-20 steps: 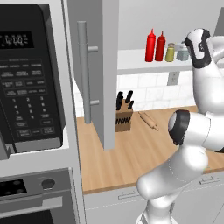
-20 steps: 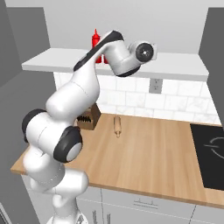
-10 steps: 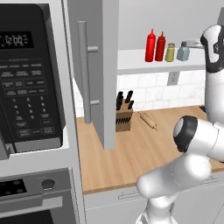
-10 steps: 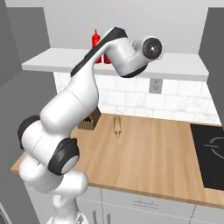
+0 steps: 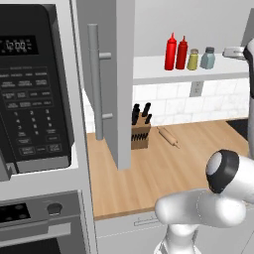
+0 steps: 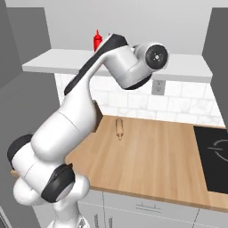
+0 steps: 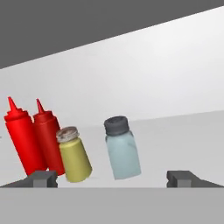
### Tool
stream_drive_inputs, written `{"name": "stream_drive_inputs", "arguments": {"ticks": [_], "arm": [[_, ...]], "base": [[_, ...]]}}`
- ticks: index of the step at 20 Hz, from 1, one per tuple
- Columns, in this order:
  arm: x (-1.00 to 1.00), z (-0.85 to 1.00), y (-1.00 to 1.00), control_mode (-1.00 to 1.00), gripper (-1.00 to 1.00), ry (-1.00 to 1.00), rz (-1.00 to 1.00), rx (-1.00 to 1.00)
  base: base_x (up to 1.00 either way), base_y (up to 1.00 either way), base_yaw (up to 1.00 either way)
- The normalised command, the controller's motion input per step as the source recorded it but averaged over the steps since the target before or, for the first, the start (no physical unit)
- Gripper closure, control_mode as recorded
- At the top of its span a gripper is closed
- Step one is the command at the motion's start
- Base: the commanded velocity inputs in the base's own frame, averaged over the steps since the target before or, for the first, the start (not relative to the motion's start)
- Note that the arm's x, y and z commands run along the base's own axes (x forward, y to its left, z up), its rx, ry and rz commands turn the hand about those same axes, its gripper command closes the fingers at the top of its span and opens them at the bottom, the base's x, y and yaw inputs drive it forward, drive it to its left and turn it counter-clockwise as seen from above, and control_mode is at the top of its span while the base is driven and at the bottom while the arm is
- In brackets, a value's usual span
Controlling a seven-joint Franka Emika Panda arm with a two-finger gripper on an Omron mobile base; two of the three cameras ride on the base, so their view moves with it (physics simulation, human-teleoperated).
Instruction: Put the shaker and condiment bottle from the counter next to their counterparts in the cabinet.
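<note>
In the left base view, four containers stand in a row on the cabinet's white shelf: the condiment bottle at the left, a darker red bottle touching it, then a yellow-green shaker, then the blue-grey shaker at the right. The grey cabinet door stands open. A knife block and a rolling pin lie on the bench.

In the right base view, the arm reaches up in front of the shelf.

In the hand view, the tool is spread wide and holds nothing, near the blue-grey shaker.
</note>
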Motion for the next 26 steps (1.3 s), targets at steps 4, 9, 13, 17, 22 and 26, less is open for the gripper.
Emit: {"name": "stream_drive_inputs", "arguments": {"ticks": [4,9,13,17,22,26], "arm": [[-0.76,0.0,0.07,-1.0,-1.0,0.0,-0.1,0.02],[-0.89,0.0,0.23,-1.0,-1.0,-0.01,-0.17,0.0],[-0.96,0.0,0.25,-1.0,-1.0,0.0,-0.14,0.0],[-0.99,0.0,0.21,-1.0,-1.0,-0.01,-0.12,0.0],[-0.88,-0.03,0.24,-1.0,-1.0,-0.07,-0.1,0.0],[-0.76,-0.13,0.34,-1.0,-1.0,-0.11,-0.09,0.0]], "base": [[0.0,0.0,0.0],[0.0,0.0,0.0],[0.0,0.0,0.0],[0.0,0.0,0.0],[0.0,0.0,0.0],[0.0,0.0,0.0]]}}
